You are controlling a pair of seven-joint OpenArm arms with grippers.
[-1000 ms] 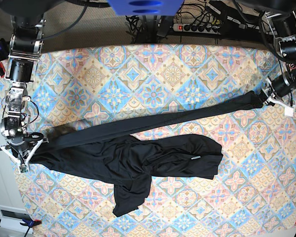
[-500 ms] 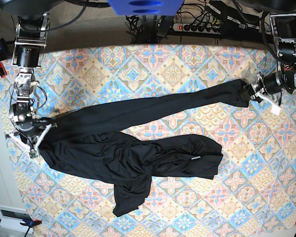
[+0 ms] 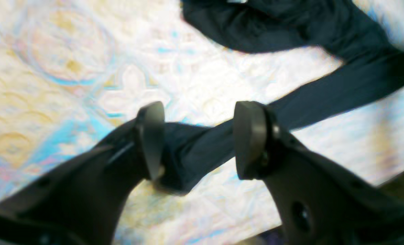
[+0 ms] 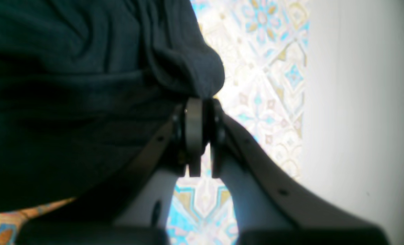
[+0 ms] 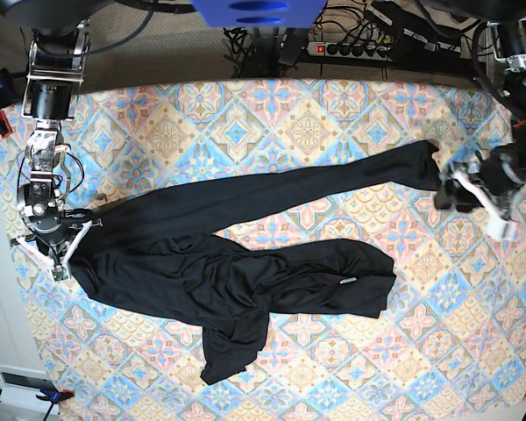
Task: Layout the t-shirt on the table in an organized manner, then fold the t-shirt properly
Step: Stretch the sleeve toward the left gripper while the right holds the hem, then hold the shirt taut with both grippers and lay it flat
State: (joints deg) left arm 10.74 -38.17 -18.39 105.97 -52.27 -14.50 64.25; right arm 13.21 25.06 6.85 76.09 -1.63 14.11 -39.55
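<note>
The black t-shirt (image 5: 245,281) lies crumpled across the patterned table (image 5: 307,132), with one long sleeve stretched toward the far right. My left gripper (image 5: 457,194) is open, a little beside the sleeve end (image 5: 425,165). In the left wrist view the gripper (image 3: 200,139) has its jaws wide apart and the sleeve end (image 3: 188,153) lies on the cloth below them. My right gripper (image 5: 60,246) is at the shirt's left edge. In the right wrist view it (image 4: 202,112) is shut on a bunched fold of the black fabric (image 4: 69,102).
A power strip (image 5: 351,48) and cable lie off the table's left edge, at the front. The table's left edge is close to my right gripper, with pale floor (image 4: 351,102) beyond it. A shirt flap (image 5: 228,351) hangs toward the front.
My left gripper has opened, let go of the sleeve end and moved off it toward the front right. The sleeve now rests on the table. The right gripper has also moved a short way and come down slightly.
</note>
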